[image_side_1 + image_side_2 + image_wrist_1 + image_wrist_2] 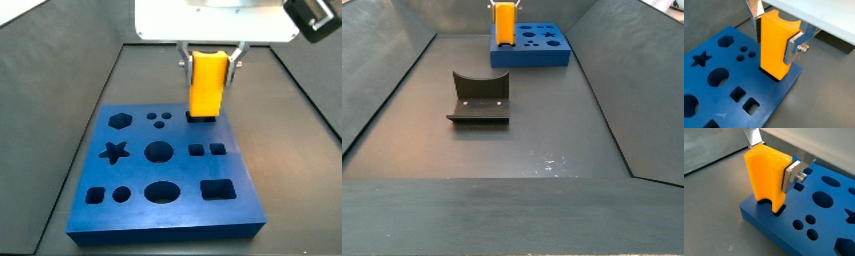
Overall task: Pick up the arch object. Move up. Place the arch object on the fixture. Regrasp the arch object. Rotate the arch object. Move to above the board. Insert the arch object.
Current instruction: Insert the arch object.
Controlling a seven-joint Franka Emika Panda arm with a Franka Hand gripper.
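Nearest the wrist camera, the arch object stands upright (notch end down) at the board's edge hole, clamped between the gripper's fingers, the fixture well apart toward six o'clock.

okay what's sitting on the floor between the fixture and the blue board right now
Nothing: in a side view, bare dark floor separates the fixture from the board. The tool holds the arch object upright at the board.
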